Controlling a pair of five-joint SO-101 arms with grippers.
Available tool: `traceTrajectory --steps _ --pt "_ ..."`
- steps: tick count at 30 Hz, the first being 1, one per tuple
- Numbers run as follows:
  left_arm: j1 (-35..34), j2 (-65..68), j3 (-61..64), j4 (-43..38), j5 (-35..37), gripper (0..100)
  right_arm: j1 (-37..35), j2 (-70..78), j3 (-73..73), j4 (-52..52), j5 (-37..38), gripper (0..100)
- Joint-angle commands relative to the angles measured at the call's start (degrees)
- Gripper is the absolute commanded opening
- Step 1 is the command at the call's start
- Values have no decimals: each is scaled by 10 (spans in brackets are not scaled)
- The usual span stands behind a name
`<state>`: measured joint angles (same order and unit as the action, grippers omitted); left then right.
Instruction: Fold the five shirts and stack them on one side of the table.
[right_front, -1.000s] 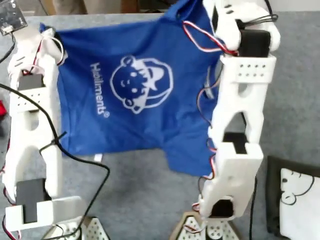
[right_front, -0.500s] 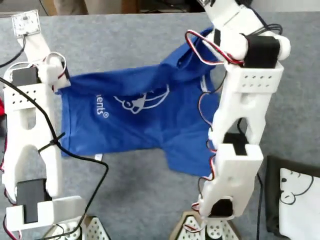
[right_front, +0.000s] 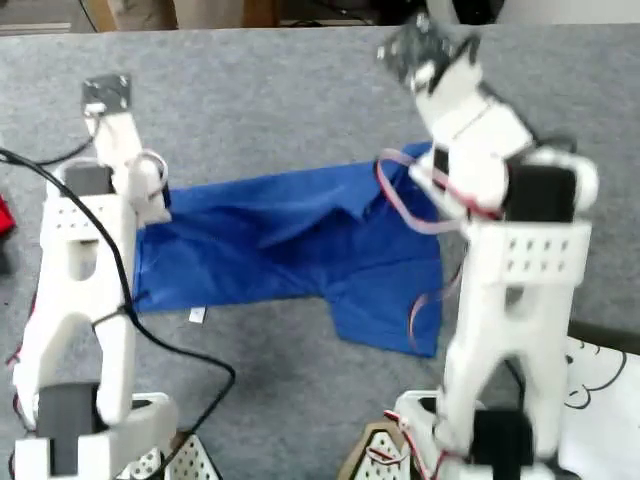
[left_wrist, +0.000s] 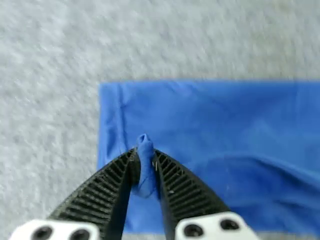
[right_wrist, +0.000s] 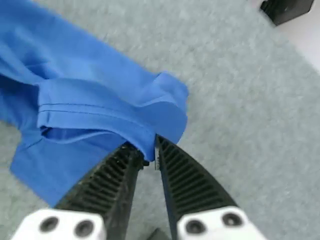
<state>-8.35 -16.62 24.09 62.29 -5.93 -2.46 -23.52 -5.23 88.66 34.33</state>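
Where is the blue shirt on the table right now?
In the high view the blue shirt lies across the middle of the grey table. The left gripper pinches one end and the right gripper pinches the other.

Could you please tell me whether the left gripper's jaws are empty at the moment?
No, the left gripper has its jaws shut on a pinched fold of the blue shirt.
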Motion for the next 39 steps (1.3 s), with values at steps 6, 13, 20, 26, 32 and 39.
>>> traceTrajectory --steps 6,13,20,26,32,39 --pt "-20 -70 127 -102 9 19 12 -289 421 -93 33 4" --pt "-43 -70 155 -102 -11 19 42 -422 589 -90 59 5" --pt "-76 -70 250 -165 -56 19 99 -502 667 -62 120 5" --pt "-58 -70 268 -164 -57 19 101 -543 700 -60 149 5" --pt "-35 -71 292 -164 -54 19 101 -547 717 -61 161 5" --pt "-35 -71 291 -164 -54 19 99 -548 727 -61 185 7"
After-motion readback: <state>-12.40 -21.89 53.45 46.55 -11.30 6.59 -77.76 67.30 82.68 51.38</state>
